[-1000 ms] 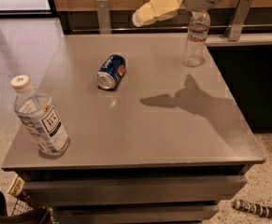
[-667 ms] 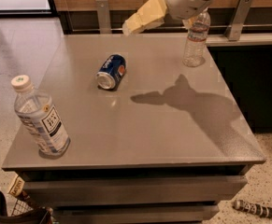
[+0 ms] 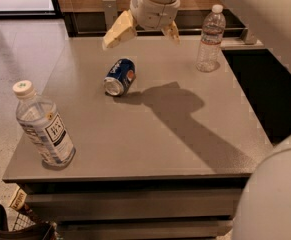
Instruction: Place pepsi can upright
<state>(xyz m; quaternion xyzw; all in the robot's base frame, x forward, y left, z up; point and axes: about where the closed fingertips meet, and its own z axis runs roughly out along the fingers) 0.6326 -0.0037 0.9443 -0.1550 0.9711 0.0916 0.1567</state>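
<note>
The pepsi can lies on its side on the grey table, left of the middle, with its silver end facing the front left. My gripper hangs in the air above the table's far edge, behind and a little right of the can, apart from it. Its two cream fingers are spread wide and hold nothing. The arm's shadow falls on the table to the right of the can.
A clear water bottle with a white cap stands at the table's front left corner. A second clear bottle stands at the far right. The table's edge drops to the floor on the left. A basket sits below at the front left.
My gripper has moved left along the table's far edge, from near the far right bottle toward the can. The fingers now show spread apart. The can and bottles have not moved.
</note>
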